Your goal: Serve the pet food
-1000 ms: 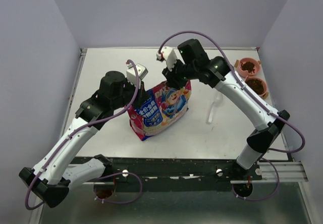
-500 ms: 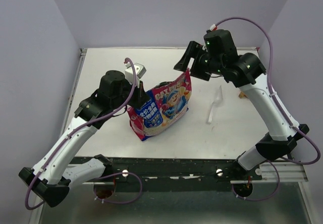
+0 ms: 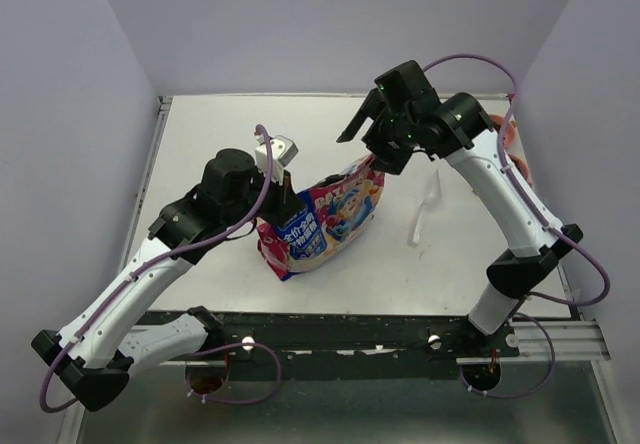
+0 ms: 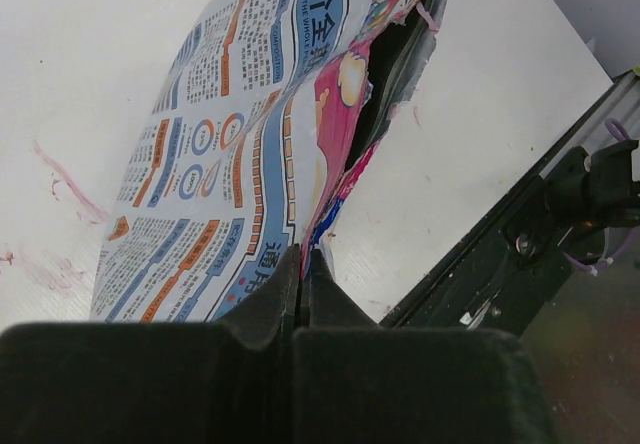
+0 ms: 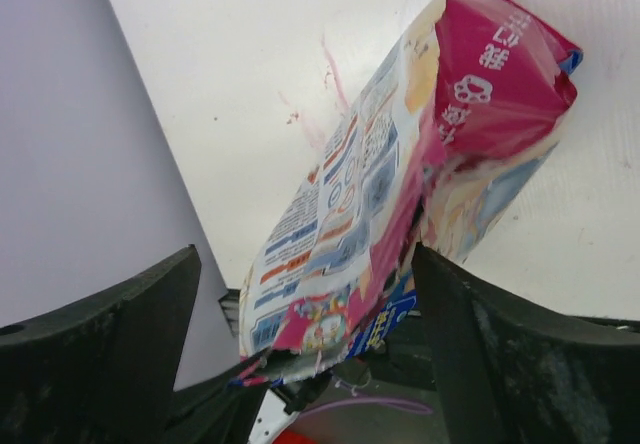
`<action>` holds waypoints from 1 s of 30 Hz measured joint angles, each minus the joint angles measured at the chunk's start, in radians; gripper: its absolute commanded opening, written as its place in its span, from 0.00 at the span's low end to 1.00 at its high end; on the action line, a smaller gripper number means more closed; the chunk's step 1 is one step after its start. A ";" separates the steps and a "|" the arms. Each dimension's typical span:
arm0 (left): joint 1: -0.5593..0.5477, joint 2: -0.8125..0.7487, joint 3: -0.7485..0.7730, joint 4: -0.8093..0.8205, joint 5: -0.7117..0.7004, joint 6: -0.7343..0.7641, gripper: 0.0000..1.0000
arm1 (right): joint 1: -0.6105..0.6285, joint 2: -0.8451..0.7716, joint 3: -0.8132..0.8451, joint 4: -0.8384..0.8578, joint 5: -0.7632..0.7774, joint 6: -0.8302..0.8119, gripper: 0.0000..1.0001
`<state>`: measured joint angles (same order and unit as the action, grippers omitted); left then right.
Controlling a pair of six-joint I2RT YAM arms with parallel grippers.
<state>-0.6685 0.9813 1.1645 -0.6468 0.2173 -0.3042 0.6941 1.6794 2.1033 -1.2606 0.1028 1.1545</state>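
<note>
The bag (image 3: pixel 320 219) is printed in glossy magenta-pink and blue w/ cartoon figures on the front. Its back panel is covered in white w/ blue and orange text blocks and ring icons, and white paw prints are shown on a pink fold. The table (image 3: pixel 200 134) is finished in off-white and marked w/ faint pink smears (image 4: pixel 65 179). The left arm (image 3: pixel 145 274) and right arm (image 3: pixel 512 196) are clad in white shells w/ black joints, and purple cables (image 3: pixel 470 57) are run along them. The left gripper (image 4: pixel 303 269) and right gripper (image 5: pixel 305 264) are moulded in matte black. The scoop (image 3: pixel 424 209) is seen as clear, colourless plastic. The walls (image 3: pixel 330 24) are painted pale lavender.
</note>
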 measured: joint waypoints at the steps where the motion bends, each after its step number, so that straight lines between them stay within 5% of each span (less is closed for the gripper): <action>1: -0.005 -0.002 0.000 -0.002 -0.002 0.000 0.00 | 0.000 0.021 0.023 -0.007 0.006 -0.004 0.79; 8: -0.034 -0.008 0.001 -0.012 -0.032 0.013 0.00 | 0.000 0.107 0.089 -0.060 0.065 -0.011 0.56; 15: -0.078 -0.008 0.006 -0.022 -0.058 0.024 0.00 | 0.000 0.146 0.163 -0.137 0.115 -0.065 0.01; 22: -0.086 0.018 0.035 -0.040 -0.069 0.015 0.00 | -0.012 0.299 0.381 -0.166 0.124 -0.120 0.01; 30: -0.087 0.060 0.045 0.001 -0.029 -0.037 0.00 | -0.045 0.338 0.417 -0.116 0.079 -0.195 0.01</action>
<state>-0.7555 1.0412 1.2098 -0.6456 0.1886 -0.3408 0.6495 2.0174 2.5202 -1.3766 0.1822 0.9596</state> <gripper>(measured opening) 0.010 0.010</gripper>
